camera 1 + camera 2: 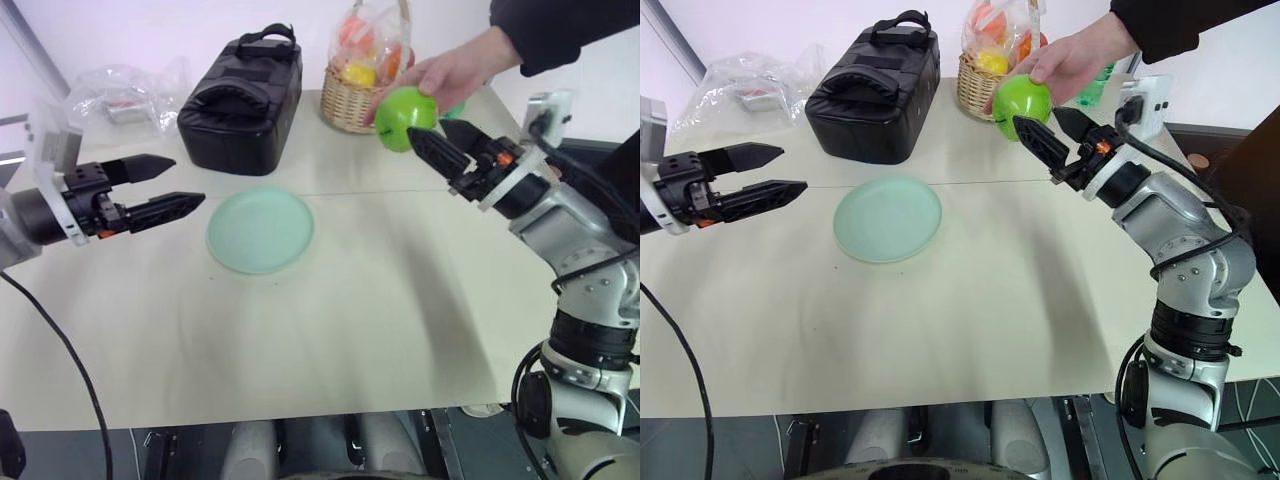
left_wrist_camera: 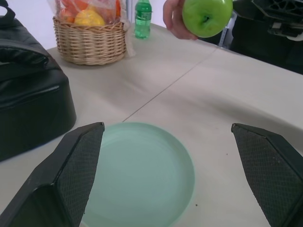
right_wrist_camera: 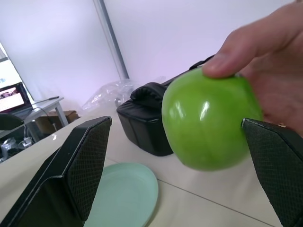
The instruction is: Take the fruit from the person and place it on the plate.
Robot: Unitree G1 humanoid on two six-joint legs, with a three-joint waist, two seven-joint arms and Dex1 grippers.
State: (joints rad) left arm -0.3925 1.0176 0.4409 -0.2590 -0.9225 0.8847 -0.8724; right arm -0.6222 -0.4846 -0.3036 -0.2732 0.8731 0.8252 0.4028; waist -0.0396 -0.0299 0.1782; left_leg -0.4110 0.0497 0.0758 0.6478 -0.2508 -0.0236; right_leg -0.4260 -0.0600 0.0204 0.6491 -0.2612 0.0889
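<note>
The green apple is held above the worktop in the person's hand; we see the right gripper, fingers apart, just short of it. The mint plate lies bare beside the left gripper, fingers apart.

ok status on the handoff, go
Both grippers open: left gripper idle, right gripper just short of apple. Person's hand holds it. Plate bare.

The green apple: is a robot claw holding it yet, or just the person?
Only the person's hand holds the apple, gripping its top. The right claw is open just short of it.
</note>
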